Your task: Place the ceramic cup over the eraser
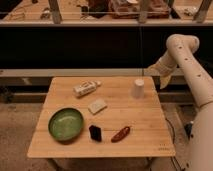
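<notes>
Camera view, the only one I have:

- Claw [164, 79] hangs off the far right corner of the bench [145, 136], at the end of the arm that comes in from the right. Open or closed: partly open. It carries nothing that I can see.
- Ceramic cup [138, 88] stands on the bench near the far edge, towards the right side. It sits just picture-left of the claw, close but not touching. This is the relation that matters: my reach is a short sideways move, inward over the bench edge.
- Eraser [95, 132] is in the near middle of the bench, well apart from the cup, towards the near edge and picture-left of it. Its long axis looks roughly near-to-far, though I'm not sure.
- Neighbours are tight. The green bowl [65, 124] is just beside the eraser on the picture-left and the reddish chili-shaped thing [120, 133] is on its right, neither touching. The cream block [97, 106] lies just behind it.
- White bottle [86, 88] lies on its side at far left, out of the way.

My read is that the grasp hasn't started. The cup has open bench all round, so approach is easy. The diagonal from cup to eraser passes right of the cream block and looks free. I think the risk is at set-down, where the cup rim could catch the chili-shaped thing or the bowl rim.
</notes>
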`<state>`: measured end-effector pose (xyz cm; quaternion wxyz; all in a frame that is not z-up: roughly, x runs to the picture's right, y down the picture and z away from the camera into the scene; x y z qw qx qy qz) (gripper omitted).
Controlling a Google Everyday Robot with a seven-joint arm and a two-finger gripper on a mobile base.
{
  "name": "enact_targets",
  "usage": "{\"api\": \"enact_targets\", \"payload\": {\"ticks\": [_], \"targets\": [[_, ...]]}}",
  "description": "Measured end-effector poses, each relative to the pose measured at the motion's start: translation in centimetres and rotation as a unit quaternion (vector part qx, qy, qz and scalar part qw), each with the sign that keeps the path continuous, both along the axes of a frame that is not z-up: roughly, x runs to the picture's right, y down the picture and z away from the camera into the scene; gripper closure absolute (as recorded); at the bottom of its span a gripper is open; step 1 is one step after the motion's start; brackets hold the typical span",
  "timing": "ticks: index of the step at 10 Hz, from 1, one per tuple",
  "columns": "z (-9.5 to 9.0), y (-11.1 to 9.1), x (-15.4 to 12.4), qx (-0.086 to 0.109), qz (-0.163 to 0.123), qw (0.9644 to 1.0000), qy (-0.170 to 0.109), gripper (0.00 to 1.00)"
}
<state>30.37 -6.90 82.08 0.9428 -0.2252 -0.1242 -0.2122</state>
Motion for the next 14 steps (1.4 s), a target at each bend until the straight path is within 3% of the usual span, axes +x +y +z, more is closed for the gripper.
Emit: {"api": "enact_targets", "payload": {"ticks": [5,9,14], "targets": [[5.0,-1.7,-2.8,-0.005,-0.017,0.9997,-0.018,0.25],[6.2,-1.0,-5.7,-0.014,-0.028,0.9991,-0.027,0.25],[7.5,-0.1,-5.6,-0.018,-0.026,0.9992,-0.026,0.25]]}}
